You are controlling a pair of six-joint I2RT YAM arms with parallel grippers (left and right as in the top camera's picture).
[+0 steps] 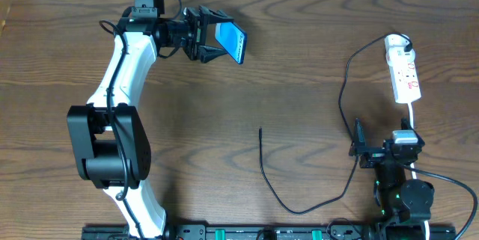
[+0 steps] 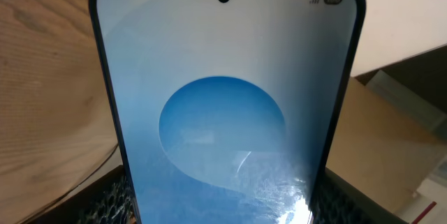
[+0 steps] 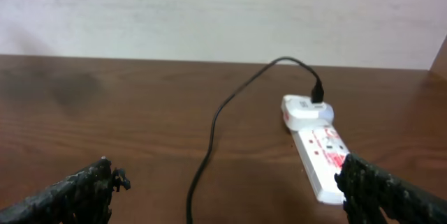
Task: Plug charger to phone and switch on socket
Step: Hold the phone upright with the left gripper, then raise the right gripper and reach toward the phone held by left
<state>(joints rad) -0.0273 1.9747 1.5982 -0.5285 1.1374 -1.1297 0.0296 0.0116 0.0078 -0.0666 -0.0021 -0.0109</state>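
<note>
My left gripper [image 1: 203, 37] is shut on the phone [image 1: 231, 41], holding it above the table at the back left; its blue screen fills the left wrist view [image 2: 223, 112]. The charger, a thin black cable [image 1: 299, 208], runs from the socket across the table, its plug tip [image 1: 260, 130] lying free mid-table. The socket [image 1: 403, 68], a white power strip with red markings, lies at the right; it also shows in the right wrist view [image 3: 318, 147] with the cable [image 3: 209, 140]. My right gripper [image 1: 358, 150] is open and empty near the front right, short of the socket.
A white cord [image 1: 412, 113] runs from the socket toward the right arm. The pale wall edges the table's back. Cardboard boxes [image 2: 391, 140] show past the phone in the left wrist view.
</note>
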